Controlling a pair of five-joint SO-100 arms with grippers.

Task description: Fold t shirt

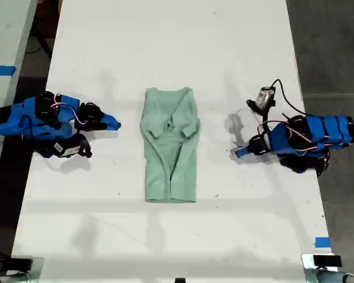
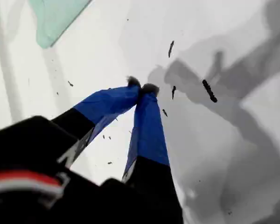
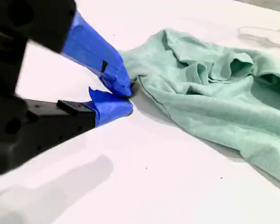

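One t shirt (image 1: 170,153) lies flat in the middle of the white table (image 1: 165,47). Its long axis runs from far to near, with the V neck at the far end and the straight hem at the near end. It is folded into a narrow strip: both sides are turned in over the middle and the cloth is bunched and wrinkled around the chest.

My first gripper (image 1: 239,153) rests low over the table on the exterior view's right, pointing toward the shirt but well apart from it. Its blue-taped jaws are closed tip to tip with nothing between them (image 2: 142,87). Its own camera catches only one corner of the shirt (image 2: 56,18), off beyond the tips, with a few dark specks (image 2: 209,91) on the bare table surface between.

My second gripper (image 1: 115,125) sits on the exterior view's left, pointing at the upper part of the shirt. Its jaws are also pressed together and hold nothing (image 3: 126,98). The tips lie just beside the shirt's edge (image 3: 214,93); the exterior view shows a strip of bare table between them.

A piece of blue tape (image 1: 322,242) marks the table's near edge on the exterior view's right. Nothing lies between either gripper and the shirt.
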